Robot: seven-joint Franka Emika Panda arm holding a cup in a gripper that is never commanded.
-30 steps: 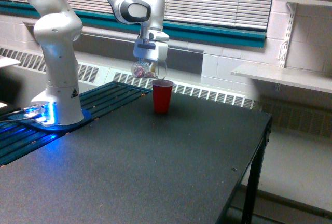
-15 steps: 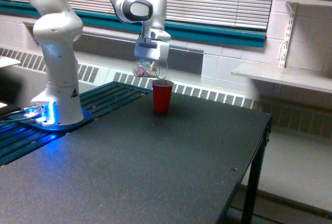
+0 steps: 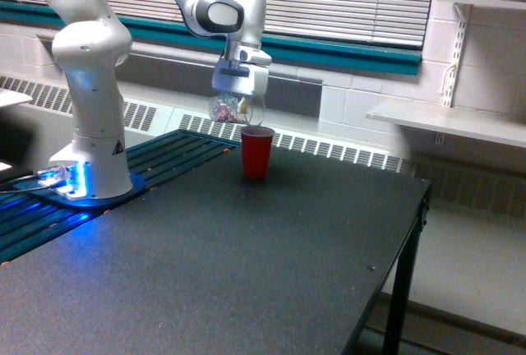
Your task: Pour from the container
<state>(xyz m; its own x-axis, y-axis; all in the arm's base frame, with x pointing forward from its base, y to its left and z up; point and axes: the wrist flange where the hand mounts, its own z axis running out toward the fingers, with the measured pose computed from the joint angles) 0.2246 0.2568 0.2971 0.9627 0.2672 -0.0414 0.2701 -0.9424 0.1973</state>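
Exterior view. One arm [image 3: 90, 67], its base at the table's [image 3: 246, 273] far corner on the exterior view's left. One gripper [image 3: 238, 102], roughly level, pinching the one clear container [image 3: 234, 109]. The container is tipped on its side in the air, just above and slightly to the exterior view's left of the one red cup [image 3: 256, 152]; brownish-pink bits show inside it. Whether it touches the cup's rim cannot be told. The cup stands upright near the table's far edge, about mid-length. The dark top otherwise lies open toward the near edge and toward the right edge. Two shelves [image 3: 460, 121] on the wall stand well apart to the exterior view's right.
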